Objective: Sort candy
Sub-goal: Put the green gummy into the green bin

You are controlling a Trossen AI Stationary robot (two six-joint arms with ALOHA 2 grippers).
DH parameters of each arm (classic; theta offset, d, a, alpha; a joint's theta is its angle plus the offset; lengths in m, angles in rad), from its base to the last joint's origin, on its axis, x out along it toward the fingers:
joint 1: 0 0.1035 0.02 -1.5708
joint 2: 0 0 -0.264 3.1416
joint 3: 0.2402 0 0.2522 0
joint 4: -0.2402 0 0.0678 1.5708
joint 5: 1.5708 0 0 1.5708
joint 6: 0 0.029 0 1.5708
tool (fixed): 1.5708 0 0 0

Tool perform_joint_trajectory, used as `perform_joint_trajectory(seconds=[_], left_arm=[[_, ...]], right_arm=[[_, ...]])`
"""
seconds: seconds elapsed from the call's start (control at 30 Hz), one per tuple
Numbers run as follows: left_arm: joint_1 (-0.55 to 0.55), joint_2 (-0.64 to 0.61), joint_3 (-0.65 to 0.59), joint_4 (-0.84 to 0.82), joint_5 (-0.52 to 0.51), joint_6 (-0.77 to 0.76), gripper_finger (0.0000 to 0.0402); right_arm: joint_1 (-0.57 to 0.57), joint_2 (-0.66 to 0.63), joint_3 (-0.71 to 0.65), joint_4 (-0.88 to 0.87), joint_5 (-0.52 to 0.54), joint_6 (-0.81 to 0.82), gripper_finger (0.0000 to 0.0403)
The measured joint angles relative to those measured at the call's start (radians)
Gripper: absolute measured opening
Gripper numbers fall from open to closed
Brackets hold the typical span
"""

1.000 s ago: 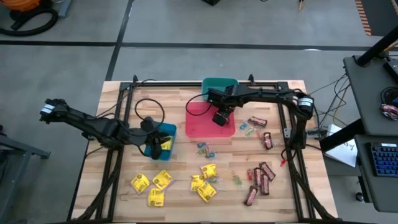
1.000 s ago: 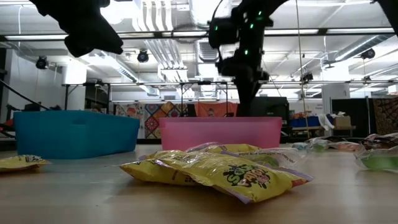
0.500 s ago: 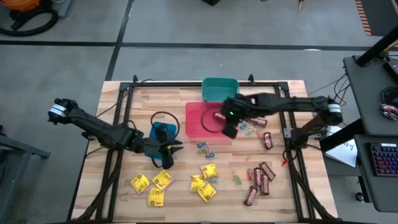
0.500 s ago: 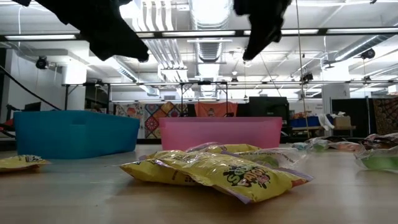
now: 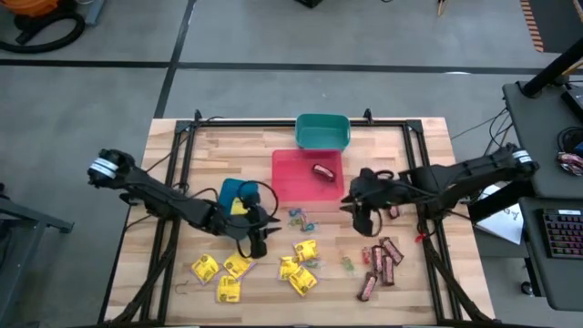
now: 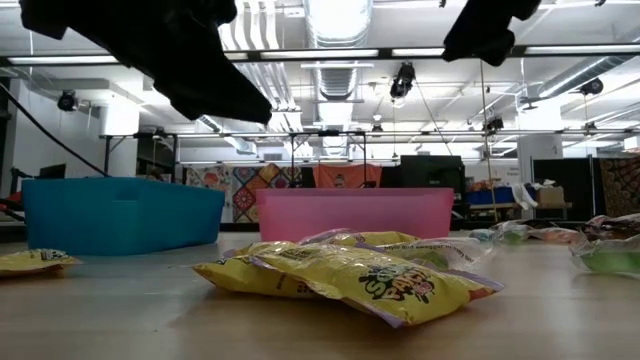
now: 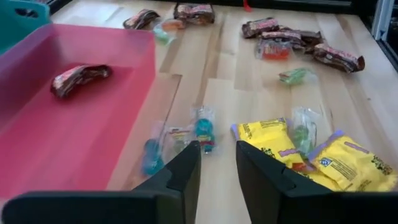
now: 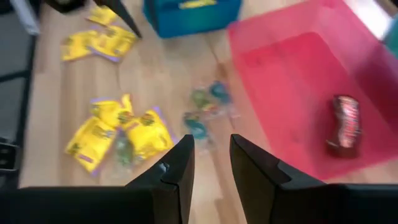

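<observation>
The light wooden worktop [image 5: 200, 150] carries three bins: a teal bin [image 5: 322, 132] at the far edge's middle, a red bin [image 5: 293, 174] just nearer, and a blue bin [image 5: 231, 192] to its left. Yellow packets [image 5: 219, 270] lie scattered along the near edge. Dark brown-red bars [image 5: 381, 259] cluster towards the near right corner. Small green and blue pieces [image 5: 300, 218] lie mid-table.

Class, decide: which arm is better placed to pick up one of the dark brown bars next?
Right. The right gripper hovers with open, empty fingers beside the brown bars; the left gripper sits between the blue bin and the small green and blue pieces.
</observation>
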Motion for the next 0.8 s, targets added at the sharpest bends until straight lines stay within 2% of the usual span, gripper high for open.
perform_joint_trajectory(seconds=[0.1, 0.37, 0.57, 0.8], left_arm=[[-0.005, 0.054, 0.0, 0.054, 0.0, 0.028, 0.0119], [-0.004, 0.2, 0.086, 0.065, -0.028, 0.033, 0.0179], [-0.004, 0.307, 0.134, 0.063, -0.097, 0.047, 0.0187], [0.004, 0.356, 0.135, 0.067, -0.135, 0.025, 0.0187]], right_arm=[[0.027, -0.014, -0.043, 0.06, 0.002, 0.019, 0.0098], [0.091, 0.029, -0.061, 0.063, 0.003, 0.072, 0.0098], [0.119, 0.082, -0.062, 0.074, 0.016, 0.078, 0.0098], [0.119, 0.092, -0.062, 0.078, 0.025, 0.081, 0.0098]])
